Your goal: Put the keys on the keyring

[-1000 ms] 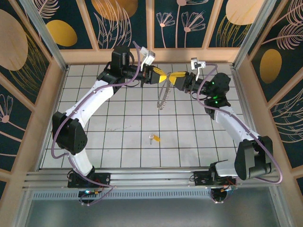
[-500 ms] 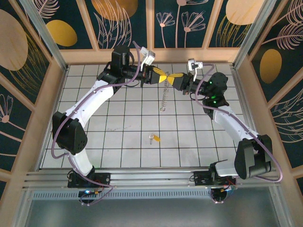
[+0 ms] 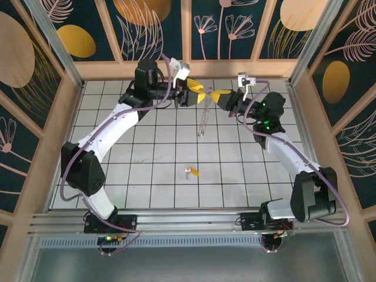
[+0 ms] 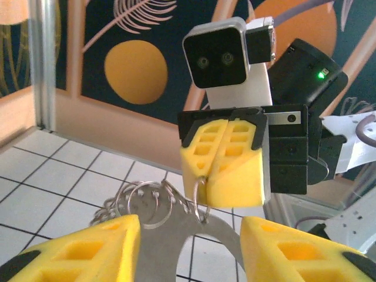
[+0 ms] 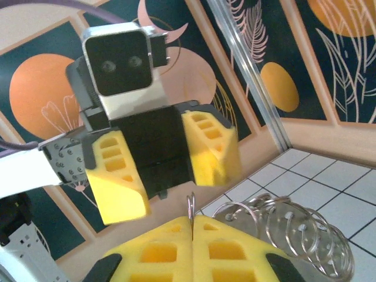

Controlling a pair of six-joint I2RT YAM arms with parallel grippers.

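A lab-style robot test cell: a white tiled floor [image 3: 147,158] beneath the right gripper [image 3: 216,94], leaf-printed wall panels [image 3: 247,29] in wooden frames beyond it, and an aluminium rail [image 3: 188,218] nearer the camera.

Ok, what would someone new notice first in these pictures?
Over the far side of the tiled table, the right end effector is shut on the keyring, a flat metal plate edged with small rings hanging down, and the left end effector faces it tip to tip, open. Toward the near edge, the key with its yellow-orange tag lies by itself on the white tiles.
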